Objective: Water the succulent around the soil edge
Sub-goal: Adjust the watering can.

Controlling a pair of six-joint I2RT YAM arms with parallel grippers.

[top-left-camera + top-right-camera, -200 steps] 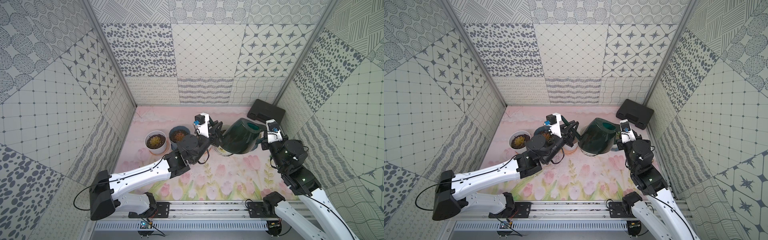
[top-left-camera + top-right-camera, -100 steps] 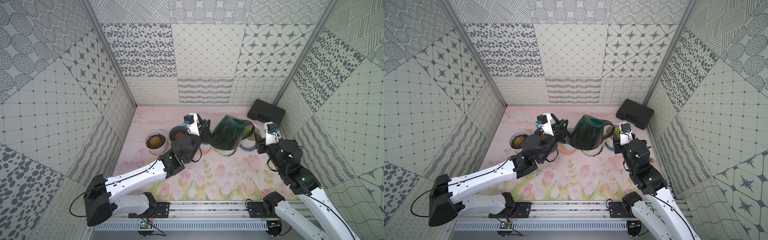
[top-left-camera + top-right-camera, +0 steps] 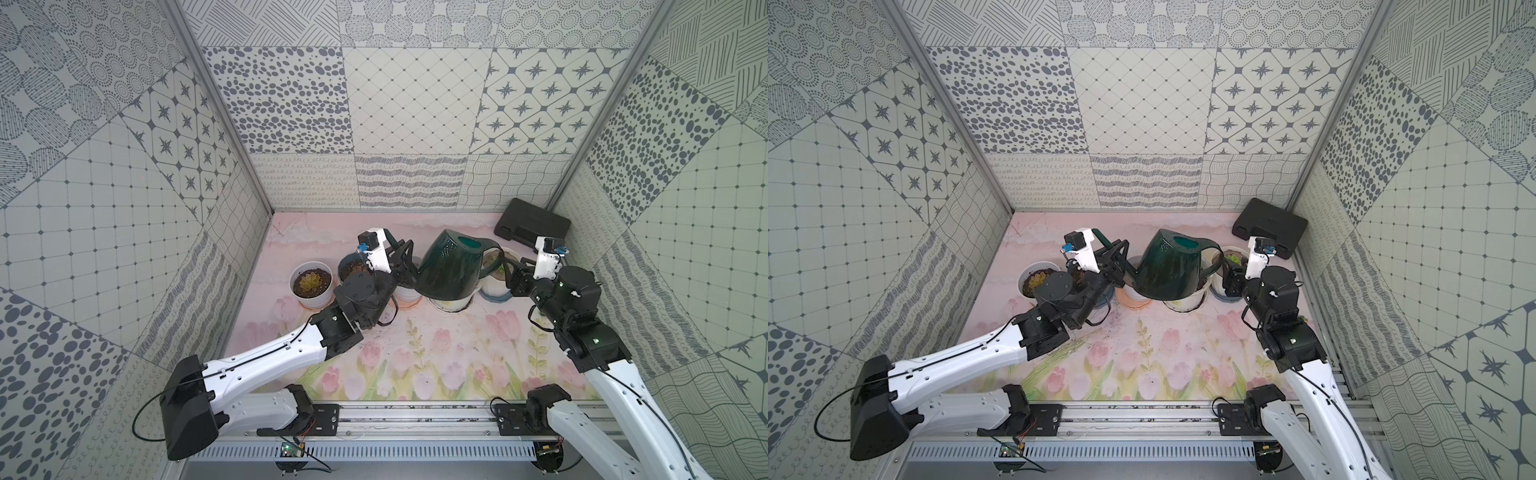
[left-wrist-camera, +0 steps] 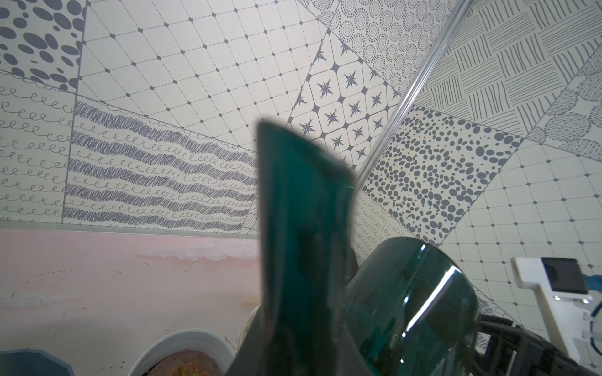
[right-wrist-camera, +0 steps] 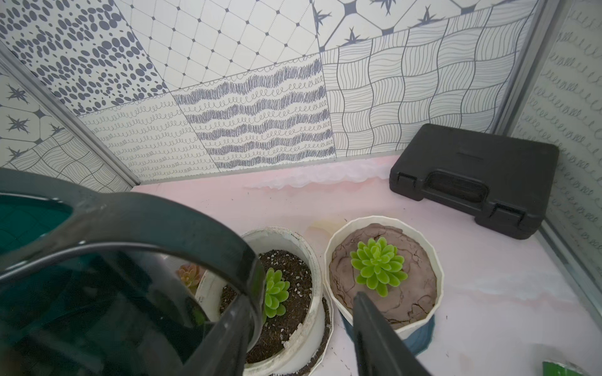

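The succulent (image 5: 378,270) is a bright green spiky rosette in smooth tan soil, in a white fluted pot (image 5: 435,257). The soil edge (image 5: 418,302) shows cracked, just inside the lip. In both top views this pot (image 3: 494,286) (image 3: 1233,259) stands at the right, half hidden by the handle of a dark green watering can (image 3: 451,270) (image 3: 1167,270). My left gripper (image 3: 405,266) is shut on the can's spout (image 4: 303,228). My right gripper (image 5: 299,298) is open beside the handle (image 5: 163,224), with one of its fingers (image 5: 374,328) over the fluted pot's near rim.
The can stands upright over a larger cream pot (image 5: 309,260) of dark speckled soil. A black case (image 3: 532,228) lies in the back right corner. Left of the can are a white pot (image 3: 311,284) with a pinkish rosette, a dark pot (image 3: 351,266) and a pot on an orange saucer (image 3: 405,293).
The can has swung from tilted toward the right to upright and shifted left with my left gripper. My right gripper has opened off the handle.
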